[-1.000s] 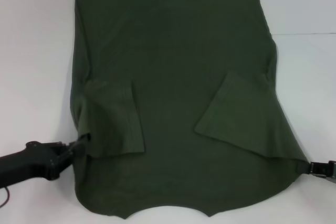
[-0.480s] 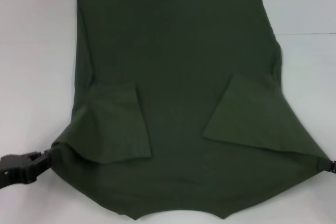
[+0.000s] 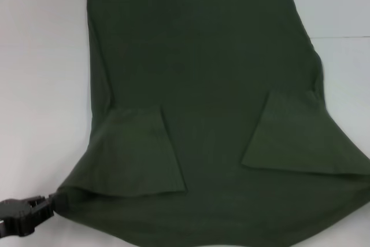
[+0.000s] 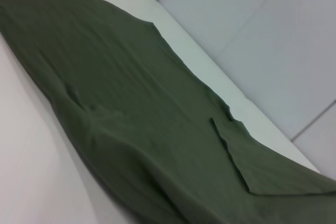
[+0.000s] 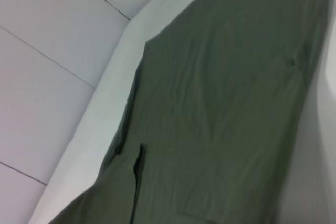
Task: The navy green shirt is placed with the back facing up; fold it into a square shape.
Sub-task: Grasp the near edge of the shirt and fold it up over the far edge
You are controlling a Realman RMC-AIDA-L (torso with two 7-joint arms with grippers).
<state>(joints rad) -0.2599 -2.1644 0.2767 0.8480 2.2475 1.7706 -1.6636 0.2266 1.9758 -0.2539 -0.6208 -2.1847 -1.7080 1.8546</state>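
Note:
The navy green shirt [image 3: 202,79] lies spread on the white table [image 3: 40,62], its far hem straight at the back. Both sleeves are folded inward on top of it, one [image 3: 139,154] at the left and one [image 3: 295,143] at the right. My left gripper [image 3: 55,202] is at the near left, shut on the shirt's near left corner, which is pulled out to a point. The near right corner stretches off the picture's right edge, and my right gripper is out of view there. Both wrist views show the shirt's cloth [image 4: 131,108] [image 5: 220,103] and the white table, no fingers.
White table surface shows to the left and right of the shirt. The wrist views show the table's edge [image 4: 199,61] and grey floor tiles [image 5: 47,51] beyond it.
Both near corners have been drawn outward and toward me, widening the shirt's near end. My left gripper has moved left and toward me. My right gripper has gone out of the picture at the right.

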